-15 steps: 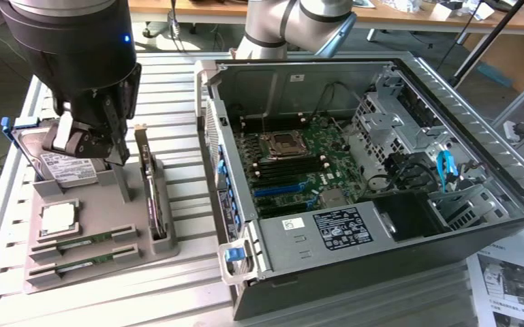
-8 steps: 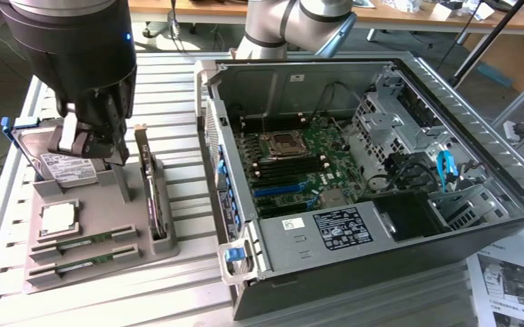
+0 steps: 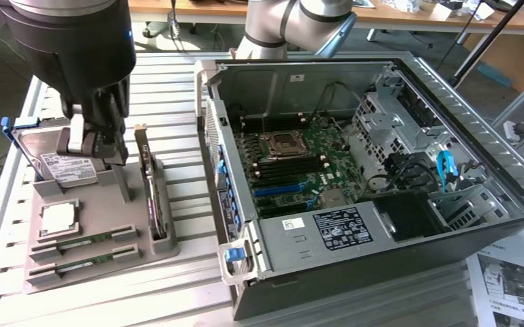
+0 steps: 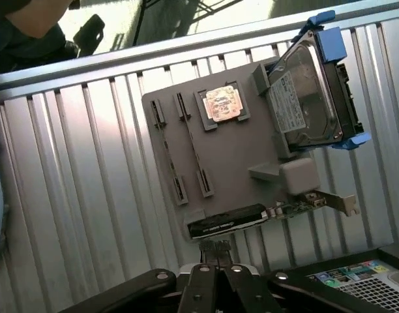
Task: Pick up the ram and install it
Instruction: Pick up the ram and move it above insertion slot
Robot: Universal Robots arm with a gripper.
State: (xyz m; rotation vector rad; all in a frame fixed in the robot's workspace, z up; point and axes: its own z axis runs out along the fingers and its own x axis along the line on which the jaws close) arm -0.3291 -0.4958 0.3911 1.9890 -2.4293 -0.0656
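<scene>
Jaws pressed together, empty, above gray tray (image 3: 127, 216), ram (image 3: 86, 240) in edge slots, well apart from them.

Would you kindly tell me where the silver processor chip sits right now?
On the exterior view's left, the processor chip lies in the grey holder tray, between the hard drive and the closest ram stick.

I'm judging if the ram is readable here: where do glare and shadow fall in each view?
Exterior view: the table slats are bright, the case dim inside, the ram sticks evenly lit. Wrist view: the processor glares pale, and sun washes out the floor.
</scene>
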